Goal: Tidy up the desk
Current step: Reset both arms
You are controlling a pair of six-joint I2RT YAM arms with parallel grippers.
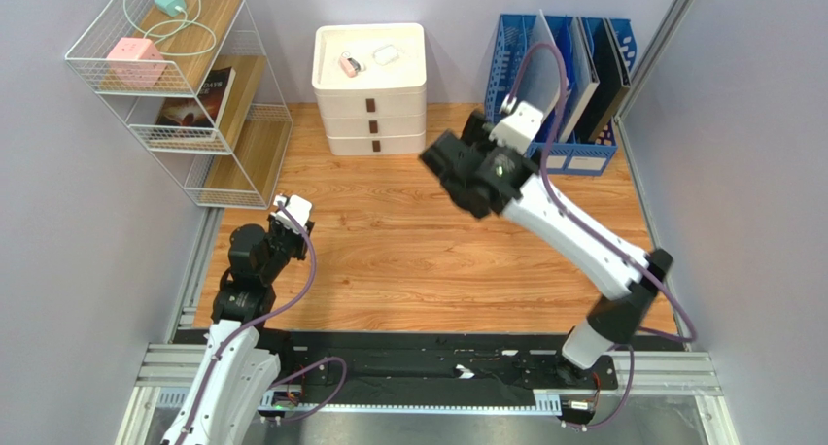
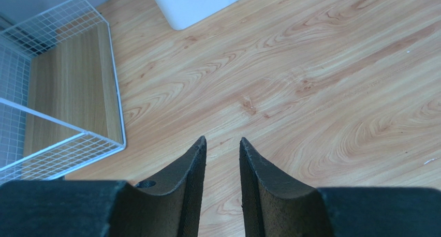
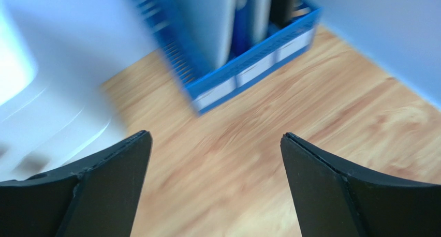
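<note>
Two claws carry nothing: right claw [image 3: 215,144] spread wide near the desk's [image 1: 408,251] far edge, left claw [image 2: 222,149] nearly pressed together; apparently tidying is finished, retraction next.

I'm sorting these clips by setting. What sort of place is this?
Most likely a mock office desk in a robot test booth: a wooden desk walled by plain grey panels, with a blue file rack, white drawer unit and wire shelf along its far edge.
</note>
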